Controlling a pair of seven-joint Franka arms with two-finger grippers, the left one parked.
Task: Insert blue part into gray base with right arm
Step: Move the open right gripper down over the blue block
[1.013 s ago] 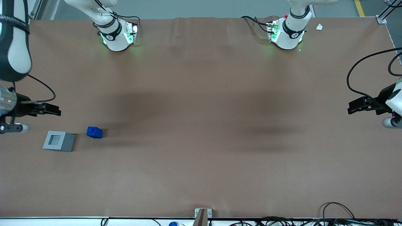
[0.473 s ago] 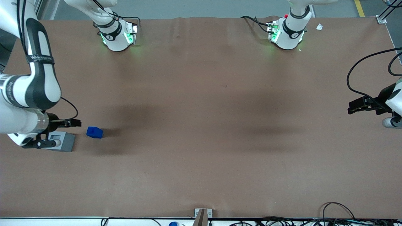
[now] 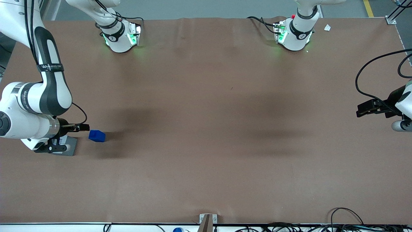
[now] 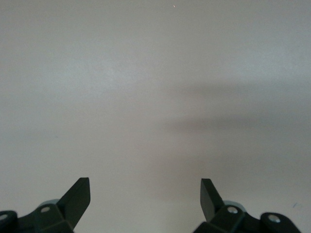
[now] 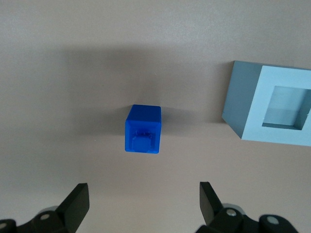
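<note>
At the front view's left edge, the right arm's gripper (image 3: 84, 128) hovers, fingers (image 5: 77, 199) spread wide and empty, over the blue part (image 3: 97, 136) beside the gray base (image 5: 272, 108).

High front overview, close downward wrist views

bright-blue part (image 5: 143, 129), light-gray base (image 5: 272, 108), black pincer (image 5: 141, 204)

blue part (image 5: 143, 129): one is lying on the desk (image 3: 206, 167)
gray base (image 5: 272, 104): one is sitting near it (one square recess is showing in its top)
right arm (image 3: 48, 83): one is working
pincer (image 5: 141, 206): one is hanging above the blue part, two fingers (image 5: 75, 201) standing spread
desk: one is carrying both blocks
</note>
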